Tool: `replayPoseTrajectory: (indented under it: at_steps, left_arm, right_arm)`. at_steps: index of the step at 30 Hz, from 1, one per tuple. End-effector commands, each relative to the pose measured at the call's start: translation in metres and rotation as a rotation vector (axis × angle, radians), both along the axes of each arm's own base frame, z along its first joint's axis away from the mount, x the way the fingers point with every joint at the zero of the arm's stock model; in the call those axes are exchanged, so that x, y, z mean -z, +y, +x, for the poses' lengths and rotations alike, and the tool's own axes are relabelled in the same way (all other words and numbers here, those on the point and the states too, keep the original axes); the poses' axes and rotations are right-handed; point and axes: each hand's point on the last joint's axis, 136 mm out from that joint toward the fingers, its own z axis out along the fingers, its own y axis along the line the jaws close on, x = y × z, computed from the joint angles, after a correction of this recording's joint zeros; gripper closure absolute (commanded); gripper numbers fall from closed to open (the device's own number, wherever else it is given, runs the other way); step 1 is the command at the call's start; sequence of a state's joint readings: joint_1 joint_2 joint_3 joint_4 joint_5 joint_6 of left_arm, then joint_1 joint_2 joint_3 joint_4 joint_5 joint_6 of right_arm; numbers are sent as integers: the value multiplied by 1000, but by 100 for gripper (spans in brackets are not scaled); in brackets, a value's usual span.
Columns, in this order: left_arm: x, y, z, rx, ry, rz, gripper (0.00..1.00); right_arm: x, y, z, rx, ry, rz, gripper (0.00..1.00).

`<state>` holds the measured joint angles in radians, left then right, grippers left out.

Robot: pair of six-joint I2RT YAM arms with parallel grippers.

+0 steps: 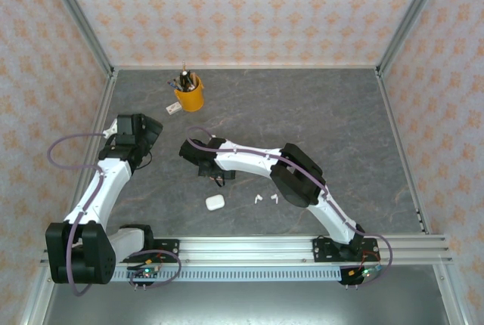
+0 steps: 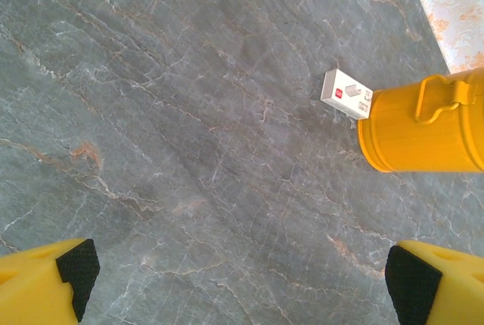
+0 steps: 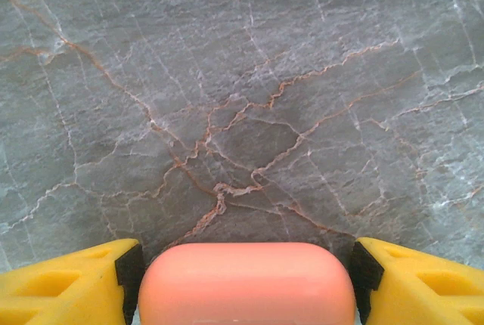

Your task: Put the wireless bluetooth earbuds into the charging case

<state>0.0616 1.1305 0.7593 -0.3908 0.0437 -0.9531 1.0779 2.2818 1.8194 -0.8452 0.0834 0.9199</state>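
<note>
Two arms reach over the gray worktop (image 1: 340,128). The left arm (image 1: 102,181) goes up along the left side and bends a little at the top. Its left fingers (image 2: 41,287) are yellow with black pads. They stand wide apart, with nothing between them but bare worktop. Seen from the left wrist, a yellow cup (image 2: 423,125) stands ahead on the right. A small white box (image 2: 346,93) with a red mark lies just beside the cup. From above, pens (image 1: 185,81) stick out of the cup.

The right arm (image 1: 302,177) comes up from its base at the near right. It folds at the elbow and stretches far to the left, across the middle of the worktop. Its right fingers (image 3: 68,287) point down at the worktop. They are around a pink case (image 3: 246,283), with one finger on each side. The case is smooth, round at the corners and salmon pink.

Two white earbuds (image 1: 258,199) lie on the worktop near the front edge, by the right arm's elbow. They are close to each other but not touching. They are very tiny, too small to show their shape well. A white case (image 1: 215,202) lies to their left, near them but apart. It is small and rounded.
</note>
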Motion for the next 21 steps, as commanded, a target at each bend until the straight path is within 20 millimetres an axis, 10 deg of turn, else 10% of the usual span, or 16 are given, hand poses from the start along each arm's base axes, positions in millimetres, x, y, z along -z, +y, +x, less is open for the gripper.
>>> replayPoseTrajectory:
  at_steps: [1,21]
  left_arm:
    - [14,3,-3,-34,17,-24,0]
    - [31,-1,-5,-9,39,-35,0]
  right_arm:
    - [12,-3,-26,12,62,-24,27]
    - [20,-13,-24,33,40,-108,31]
